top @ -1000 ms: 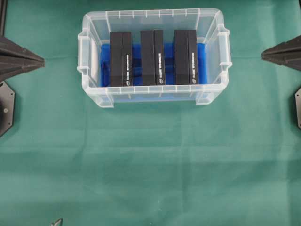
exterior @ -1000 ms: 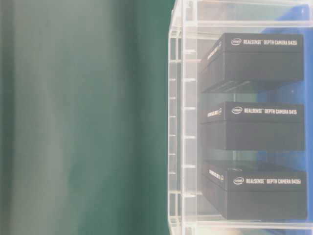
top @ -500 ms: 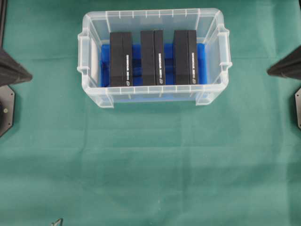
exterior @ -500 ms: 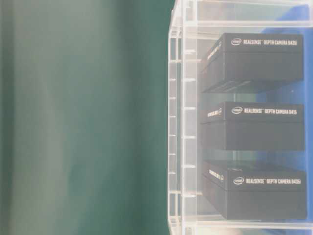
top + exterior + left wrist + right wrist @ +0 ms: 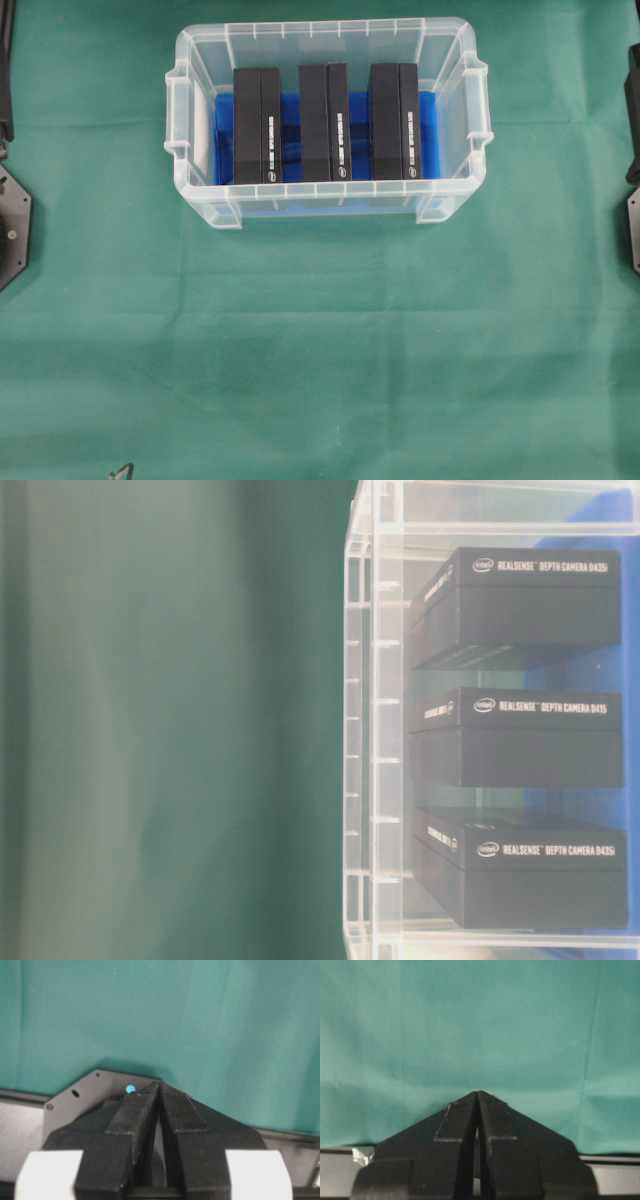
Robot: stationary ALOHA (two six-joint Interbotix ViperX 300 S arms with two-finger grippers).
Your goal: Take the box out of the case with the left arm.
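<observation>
The case (image 5: 325,28) is a clear plastic bin with a blue lining, standing at the top middle of the green cloth. Three black boxes stand side by side in it: left (image 5: 257,125), middle (image 5: 323,122), right (image 5: 394,120). The table-level view shows the case wall (image 5: 365,730) and the white-lettered boxes (image 5: 530,730) through it. My left gripper (image 5: 159,1085) is shut and empty, high over its base plate and the cloth, far from the case. My right gripper (image 5: 478,1093) is also shut and empty over bare cloth. Neither fingertip shows in the overhead view.
Dark arm parts sit at the left edge (image 5: 4,70) and the right edge (image 5: 633,110). Black base plates lie at both sides (image 5: 12,228) (image 5: 633,230). A grey plate (image 5: 75,1102) lies under the left gripper. Green cloth (image 5: 320,350) covers the table.
Both pointed grippers have drawn back outward, left one to the left and right one to the right, until they left the overhead view. Case and boxes have not moved.
</observation>
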